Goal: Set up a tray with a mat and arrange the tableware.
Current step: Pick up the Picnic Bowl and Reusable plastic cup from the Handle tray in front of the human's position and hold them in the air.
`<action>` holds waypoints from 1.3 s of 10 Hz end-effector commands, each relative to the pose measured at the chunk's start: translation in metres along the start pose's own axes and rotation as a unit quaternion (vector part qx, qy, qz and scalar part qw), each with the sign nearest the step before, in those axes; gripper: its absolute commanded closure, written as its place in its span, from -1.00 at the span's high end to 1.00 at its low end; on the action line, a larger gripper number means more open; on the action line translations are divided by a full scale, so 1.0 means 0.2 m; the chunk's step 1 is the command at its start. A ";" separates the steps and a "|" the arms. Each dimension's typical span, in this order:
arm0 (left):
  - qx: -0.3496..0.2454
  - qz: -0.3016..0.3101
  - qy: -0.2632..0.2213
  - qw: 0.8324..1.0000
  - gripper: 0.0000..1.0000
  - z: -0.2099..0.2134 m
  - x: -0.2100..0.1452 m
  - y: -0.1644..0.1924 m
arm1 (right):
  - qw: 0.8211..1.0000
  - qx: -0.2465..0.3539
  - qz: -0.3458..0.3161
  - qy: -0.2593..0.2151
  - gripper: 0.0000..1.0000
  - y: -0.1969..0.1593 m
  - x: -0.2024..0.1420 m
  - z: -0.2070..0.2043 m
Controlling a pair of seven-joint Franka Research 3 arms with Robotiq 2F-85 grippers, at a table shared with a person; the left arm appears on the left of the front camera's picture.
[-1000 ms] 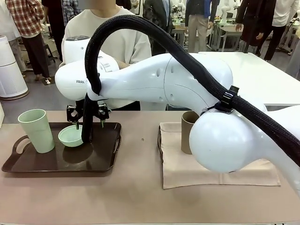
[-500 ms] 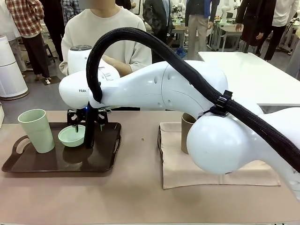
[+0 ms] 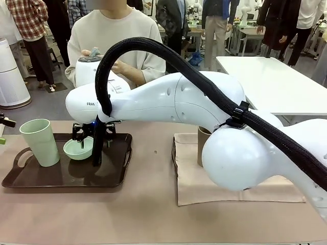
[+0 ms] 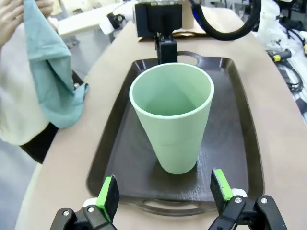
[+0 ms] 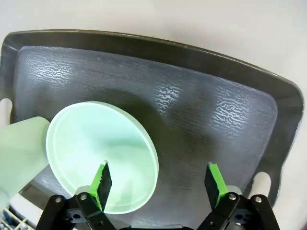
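Front view, and I've got the dark tray (image 3: 66, 186) on the left part of the table (image 3: 153, 219), with the pale green cup (image 3: 40, 142) upright near its left handle and the mint green bowl (image 3: 77, 149) just beside it. My right arm reaches right across the middle to that tray. Over on the right, the tan-brown cup (image 3: 203, 145) stands on the beige mat (image 3: 204, 193), which lies over a second dark tray, apart from the first; my arm hides part of the cup.

Right wrist view: the right gripper (image 5: 157, 179) hangs over the tray with its fingers spread wide and nothing between them, one green pad above the bowl, the other above bare tray.

Left wrist view: the left gripper (image 4: 164, 194) is spread wide too, empty, at the tray's near rim, the pale green cup just ahead. A person's hand (image 4: 14, 14) holds a teal cloth (image 4: 53, 81) beside the table.
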State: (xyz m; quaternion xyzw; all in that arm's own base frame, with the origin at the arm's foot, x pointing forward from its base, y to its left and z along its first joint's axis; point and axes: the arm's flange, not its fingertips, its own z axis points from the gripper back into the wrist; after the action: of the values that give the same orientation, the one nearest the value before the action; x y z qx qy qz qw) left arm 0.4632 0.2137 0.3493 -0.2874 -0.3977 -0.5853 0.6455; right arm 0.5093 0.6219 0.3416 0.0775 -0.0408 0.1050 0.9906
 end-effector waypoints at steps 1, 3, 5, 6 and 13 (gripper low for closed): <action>-0.024 -0.002 0.006 1.000 1.00 -0.02 -0.02 -0.01 | 1.000 0.021 -0.007 0.007 1.00 -0.01 0.01 0.00; -0.032 0.028 -0.005 0.999 1.00 -0.05 -0.01 -0.01 | 1.000 0.020 -0.021 0.006 1.00 0.00 0.01 0.02; -0.016 0.005 0.001 1.000 1.00 -0.05 -0.04 0.00 | 1.000 0.004 -0.002 0.002 1.00 -0.01 0.01 0.00; -0.021 0.012 -0.002 1.000 1.00 -0.07 -0.04 0.00 | 1.000 0.005 -0.005 0.003 1.00 -0.01 0.01 0.01; -0.015 -0.011 -0.038 0.999 1.00 -0.30 -0.08 -0.03 | 1.000 0.019 -0.003 0.002 1.00 -0.08 0.01 -0.01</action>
State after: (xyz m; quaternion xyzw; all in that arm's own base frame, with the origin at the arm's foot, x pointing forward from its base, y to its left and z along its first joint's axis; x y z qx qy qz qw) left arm 0.4699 0.1762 0.3109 -0.3329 -0.3995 -0.5769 0.6299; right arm 0.5207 0.6131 0.3403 0.0837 -0.0387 0.0959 0.9911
